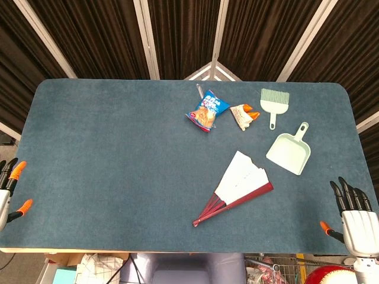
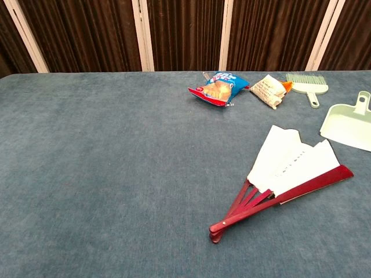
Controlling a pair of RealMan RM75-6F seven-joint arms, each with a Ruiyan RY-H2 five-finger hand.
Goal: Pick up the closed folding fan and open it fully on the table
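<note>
The folding fan [image 1: 238, 184] lies flat on the blue table, right of centre, spread partway: white paper leaf, dark red ribs meeting at a pivot toward the near edge. The chest view shows the fan [image 2: 290, 174] with its red guard stick along the right side. My left hand [image 1: 8, 189] hangs at the table's left edge, fingers apart, holding nothing. My right hand [image 1: 355, 216] sits at the near right corner, fingers spread and empty, well clear of the fan. Neither hand shows in the chest view.
A blue snack bag [image 1: 207, 110], a small white packet [image 1: 243, 115], a pale green brush [image 1: 275, 102] and a matching dustpan [image 1: 289, 151] lie at the far right of the table [image 1: 106, 165]. Dark curtains hang behind.
</note>
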